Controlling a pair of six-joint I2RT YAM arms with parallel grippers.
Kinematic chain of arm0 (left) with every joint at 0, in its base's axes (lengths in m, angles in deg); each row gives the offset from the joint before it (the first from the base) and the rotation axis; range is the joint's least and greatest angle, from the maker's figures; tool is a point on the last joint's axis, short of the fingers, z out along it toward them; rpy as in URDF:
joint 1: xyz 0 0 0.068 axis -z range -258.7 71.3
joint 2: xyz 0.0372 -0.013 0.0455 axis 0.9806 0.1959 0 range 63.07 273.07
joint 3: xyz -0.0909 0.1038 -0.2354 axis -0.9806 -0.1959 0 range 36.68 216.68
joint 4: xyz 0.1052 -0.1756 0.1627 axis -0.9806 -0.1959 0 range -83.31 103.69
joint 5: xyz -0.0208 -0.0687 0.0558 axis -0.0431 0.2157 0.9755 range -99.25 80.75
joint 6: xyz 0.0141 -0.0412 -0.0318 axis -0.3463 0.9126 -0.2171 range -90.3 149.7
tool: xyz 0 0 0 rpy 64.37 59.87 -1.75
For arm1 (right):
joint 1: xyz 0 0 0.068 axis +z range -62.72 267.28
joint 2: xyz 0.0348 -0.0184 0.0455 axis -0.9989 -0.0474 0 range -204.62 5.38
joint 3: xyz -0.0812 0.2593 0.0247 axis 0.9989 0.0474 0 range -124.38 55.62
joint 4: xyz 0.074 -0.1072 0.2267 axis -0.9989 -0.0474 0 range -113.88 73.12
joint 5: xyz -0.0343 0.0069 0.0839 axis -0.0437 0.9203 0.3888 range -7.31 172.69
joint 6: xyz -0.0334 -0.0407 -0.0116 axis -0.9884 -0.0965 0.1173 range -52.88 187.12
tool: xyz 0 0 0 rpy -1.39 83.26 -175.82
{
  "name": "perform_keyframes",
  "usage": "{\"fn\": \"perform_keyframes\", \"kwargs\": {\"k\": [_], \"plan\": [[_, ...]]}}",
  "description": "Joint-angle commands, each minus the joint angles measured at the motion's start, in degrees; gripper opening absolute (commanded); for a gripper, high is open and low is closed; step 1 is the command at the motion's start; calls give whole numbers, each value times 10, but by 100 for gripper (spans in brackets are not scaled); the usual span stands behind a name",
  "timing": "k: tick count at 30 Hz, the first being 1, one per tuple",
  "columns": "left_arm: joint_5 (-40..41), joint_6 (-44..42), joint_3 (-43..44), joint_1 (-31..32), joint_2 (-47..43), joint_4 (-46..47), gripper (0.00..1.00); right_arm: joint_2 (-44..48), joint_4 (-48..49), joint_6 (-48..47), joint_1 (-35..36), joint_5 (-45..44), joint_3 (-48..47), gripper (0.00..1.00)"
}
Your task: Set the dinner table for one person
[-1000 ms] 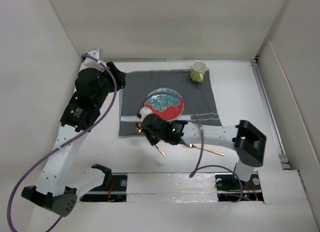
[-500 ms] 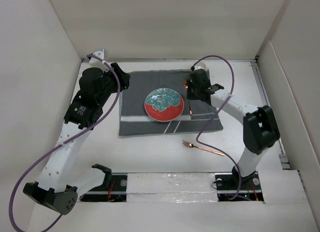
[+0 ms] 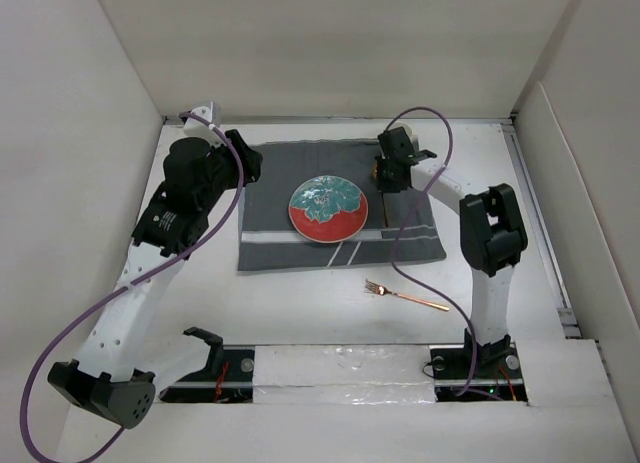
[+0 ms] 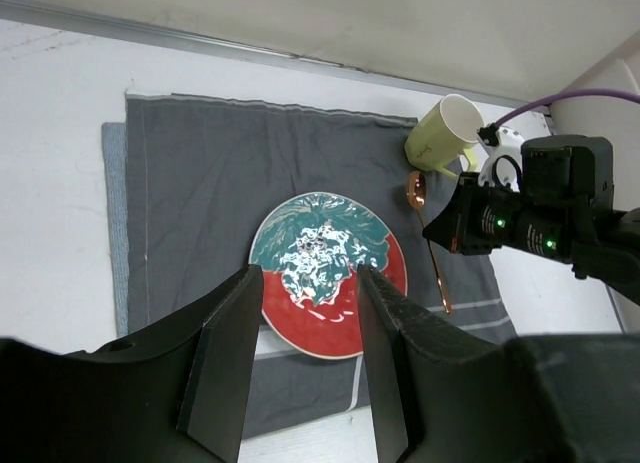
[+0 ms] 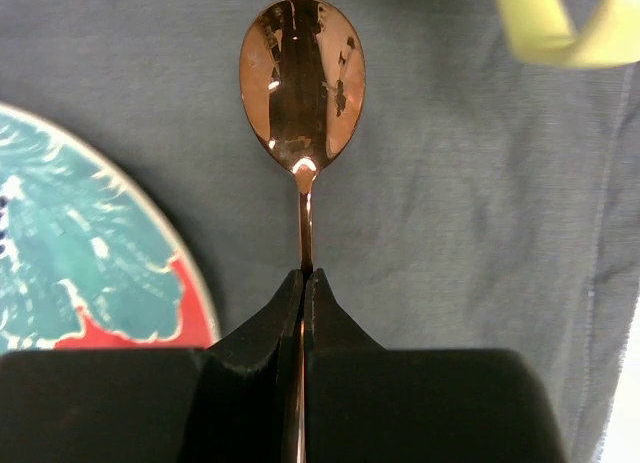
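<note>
The white dinner table (image 3: 300, 303) holds a dark grey striped placemat (image 3: 270, 198). A red and teal plate (image 3: 328, 209) sits on the mat's middle. My right gripper (image 3: 386, 173) is shut on the handle of a copper spoon (image 5: 302, 83), seen up close in the right wrist view (image 5: 305, 275). It holds the spoon low over the mat, right of the plate, with the bowl pointing toward a pale yellow mug (image 4: 445, 133). I cannot tell whether the spoon touches the mat. My left gripper (image 4: 308, 278) is open and empty, high over the mat's left part.
A copper fork (image 3: 405, 296) lies on the bare table in front of the mat's right corner. White walls close in the table on the left, back and right. The right arm's purple cable (image 3: 440, 133) loops over the mat's far right corner.
My right gripper has carried the spoon from the mat's front edge, left of the plate, to the right of the plate near the mug. The left arm has barely moved.
</note>
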Motion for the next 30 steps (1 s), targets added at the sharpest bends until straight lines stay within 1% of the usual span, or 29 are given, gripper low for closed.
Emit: {"fn": "perform_keyframes", "kwargs": {"k": [1, 10, 11, 12, 13, 15, 17, 18, 20, 21, 22, 23, 24, 25, 26, 27, 28, 29, 30], "plan": [[-8, -1, 0, -1, -6, 27, 39, -14, -33, -1, -6, -13, -41, 0], [-13, 2, 2, -1, -6, 23, 39, -15, -26, 8, -6, -24, -20, 1], [-14, 3, 2, -1, -6, 23, 39, -12, -25, 10, -6, -23, -17, 5], [-14, 3, 2, -1, -6, 22, 39, -11, -25, 12, -6, -24, -14, 18], [-14, 3, 2, -1, -6, 20, 39, -9, -25, 16, -6, -22, -14, 26], [-14, 3, 5, -1, -6, 18, 39, 8, -25, 19, -6, -10, -10, 48], [-14, 4, 8, -1, -8, 16, 39, 34, -21, 24, -6, -6, -1, 55], [-17, 4, 8, -1, -8, 15, 39, 66, -18, 27, -6, 0, 7, 56], [-19, 6, 6, -1, -9, 17, 39, 101, -15, 33, -6, 12, 39, 56], [-21, 6, 5, -1, -9, 17, 39, 145, -12, 36, 1, 18, 56, 53], [-21, 6, 2, -1, -10, 17, 39, 169, -8, 39, 1, 23, 102, 47], [-22, 7, 1, -1, -13, 20, 39, 193, -6, 39, 8, 30, 128, 32], [-23, 7, -2, -1, -13, 22, 39, 220, -6, 43, 17, 40, 156, 0], [-23, 7, -5, -1, -13, 24, 38, 272, -10, 47, 17, 48, 185, 0], [-22, 7, -6, -1, -14, 25, 38, 296, -18, 48, 26, 54, 241, 0], [-21, 6, -7, -1, -16, 26, 38, 323, -27, 53, 36, 62, 269, 0], [-19, 6, -9, -1, -17, 26, 38, 366, -57, 64, 42, 63, 292, 0], [-15, 4, -10, -1, -18, 27, 38, 386, -75, 71, 48, 63, 333, 0], [-14, 2, -10, -1, -17, 27, 38, 405, -94, 94, 58, 61, 350, 0]]}}
